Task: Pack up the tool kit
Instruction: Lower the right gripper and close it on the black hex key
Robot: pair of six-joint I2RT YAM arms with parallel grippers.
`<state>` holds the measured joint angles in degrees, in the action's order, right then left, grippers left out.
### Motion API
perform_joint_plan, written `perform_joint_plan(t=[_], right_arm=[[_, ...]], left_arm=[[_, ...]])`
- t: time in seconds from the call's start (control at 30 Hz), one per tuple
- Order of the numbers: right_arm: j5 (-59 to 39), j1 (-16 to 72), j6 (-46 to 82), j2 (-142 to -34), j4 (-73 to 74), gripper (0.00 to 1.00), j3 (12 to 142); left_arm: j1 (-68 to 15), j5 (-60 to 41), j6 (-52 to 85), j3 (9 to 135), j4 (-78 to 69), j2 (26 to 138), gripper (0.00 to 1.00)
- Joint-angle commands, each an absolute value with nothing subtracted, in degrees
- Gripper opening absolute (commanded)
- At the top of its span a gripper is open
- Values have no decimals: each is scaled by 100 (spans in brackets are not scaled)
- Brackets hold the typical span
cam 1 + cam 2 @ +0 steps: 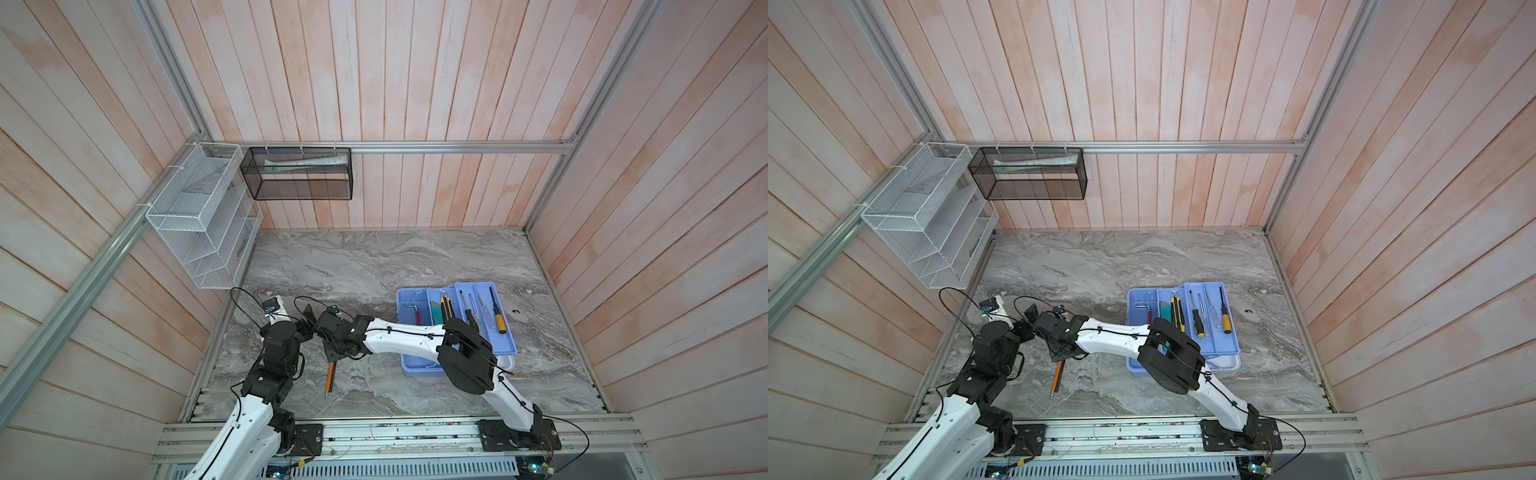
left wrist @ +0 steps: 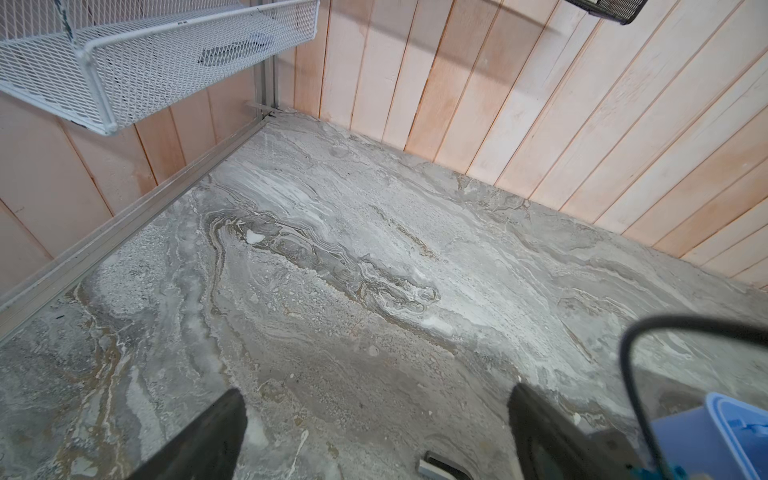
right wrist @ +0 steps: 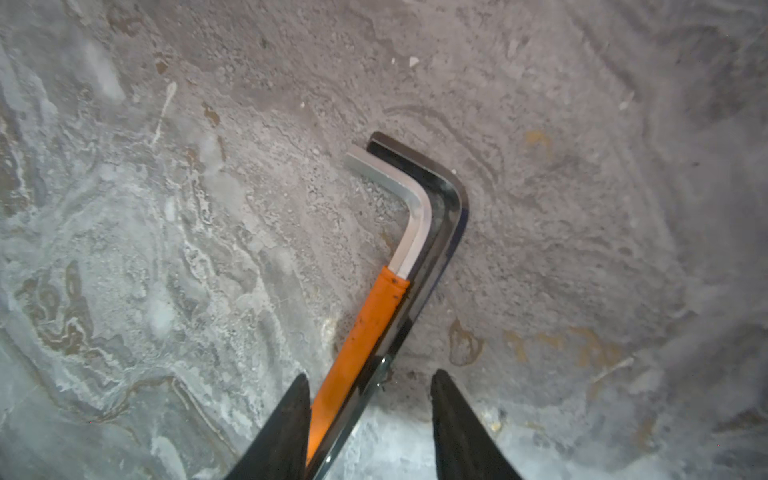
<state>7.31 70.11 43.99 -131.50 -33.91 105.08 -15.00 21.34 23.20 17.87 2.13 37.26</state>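
The orange-sleeved hex key (image 3: 365,328), on the tabletop (image 3: 166,208) well apart from the blue case (image 1: 415,368), is straddled off-centre by the spread right jaws, best centred before being closed; the left jaws are spread wide.

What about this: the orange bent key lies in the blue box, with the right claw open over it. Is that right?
Not quite. The orange bent key lies on the marble table, not in the blue box. The right wrist view shows it, with the right claw open over it.
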Motion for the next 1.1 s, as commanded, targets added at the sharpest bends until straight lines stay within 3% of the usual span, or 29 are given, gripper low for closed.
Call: perform_joint_plan(t=[0.0, 0.5, 1.07], right_arm=[[622, 7066, 4482, -13367, -3620, 46, 10730], [1154, 7025, 4441, -13254, -4481, 46, 10580], [1538, 6548, 4117, -12111, -3902, 45, 9339]], left_arm=[[-1485, 2188, 2360, 1713, 184, 3680, 100], [-1485, 2206, 2375, 1705, 193, 3652, 100], [-1485, 2198, 2365, 1721, 185, 3701, 100]])
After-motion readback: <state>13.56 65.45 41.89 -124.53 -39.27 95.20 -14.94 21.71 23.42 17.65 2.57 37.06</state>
